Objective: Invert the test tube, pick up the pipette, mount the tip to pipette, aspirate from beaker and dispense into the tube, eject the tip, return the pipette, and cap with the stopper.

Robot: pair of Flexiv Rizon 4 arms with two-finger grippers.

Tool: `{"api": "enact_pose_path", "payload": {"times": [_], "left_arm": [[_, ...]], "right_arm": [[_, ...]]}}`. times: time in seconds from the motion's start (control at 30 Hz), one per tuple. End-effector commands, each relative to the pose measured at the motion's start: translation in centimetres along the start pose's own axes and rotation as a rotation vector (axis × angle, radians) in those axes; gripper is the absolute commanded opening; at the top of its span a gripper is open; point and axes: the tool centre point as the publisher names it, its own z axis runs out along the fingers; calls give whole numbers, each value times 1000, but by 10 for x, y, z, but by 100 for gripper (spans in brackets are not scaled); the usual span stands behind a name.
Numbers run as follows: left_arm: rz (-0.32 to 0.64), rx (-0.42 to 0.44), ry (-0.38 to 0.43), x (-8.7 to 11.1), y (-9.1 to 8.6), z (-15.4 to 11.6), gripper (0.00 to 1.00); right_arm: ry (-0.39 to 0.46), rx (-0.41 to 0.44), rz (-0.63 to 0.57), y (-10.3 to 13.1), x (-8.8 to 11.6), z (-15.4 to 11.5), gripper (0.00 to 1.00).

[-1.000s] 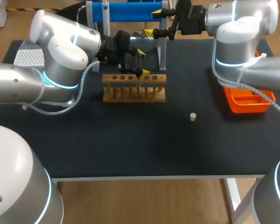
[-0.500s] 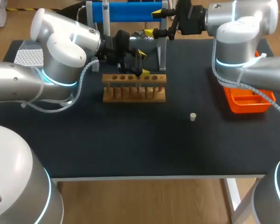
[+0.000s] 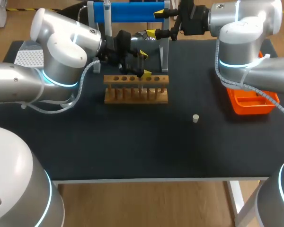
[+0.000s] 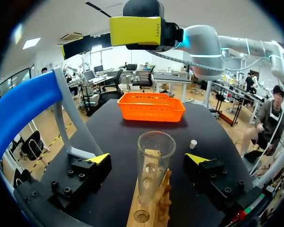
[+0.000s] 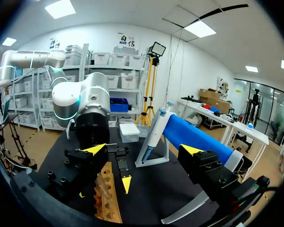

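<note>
Apparently nothing has moved since half a second ago: both arms and every item sit where they did. The left gripper (image 3: 145,63) hangs over the wooden rack (image 3: 136,89) with its yellow-tipped fingers spread. In the left wrist view a clear test tube (image 4: 154,161) stands upright in the rack between those fingers, mouth up, with neither finger touching it. The right gripper (image 3: 156,23) is at the table's (image 3: 132,151) back edge, fingers spread and holding nothing, beside the blue-barred stand (image 3: 132,10). The pipette (image 3: 107,12) hangs on that stand. The rack sits toward the back of the table, well away from the front edge. A small white stopper (image 3: 195,118) lies alone between the rack and the front edge, apart from both. An orange tray (image 3: 253,101) sits at the right edge, under the right arm. A white tip box (image 3: 28,57) sits at the left rear corner.
</note>
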Motion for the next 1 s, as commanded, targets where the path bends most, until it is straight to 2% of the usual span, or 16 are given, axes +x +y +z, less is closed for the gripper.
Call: {"api": "enact_pose_path", "payload": {"times": [0.03,0.13,0.27,0.53,0.83,1.0], "left_arm": [[1,2,3,-1,1,1,100],[1,2,3,-1,1,1,100],[1,2,3,-1,1,1,100],[1,2,3,-1,1,1,100],[1,2,3,-1,1,1,100],[1,2,3,-1,1,1,100]], "right_arm": [[1,2,0,0,0,-1,100],[1,2,0,0,0,-1,100],[-22,11,-3,-3,6,-20,100],[-38,38,-32,-24,36,-89,100],[-55,57,-20,-57,87,-179,100],[-59,62,-10,-72,113,-211,100]]}}
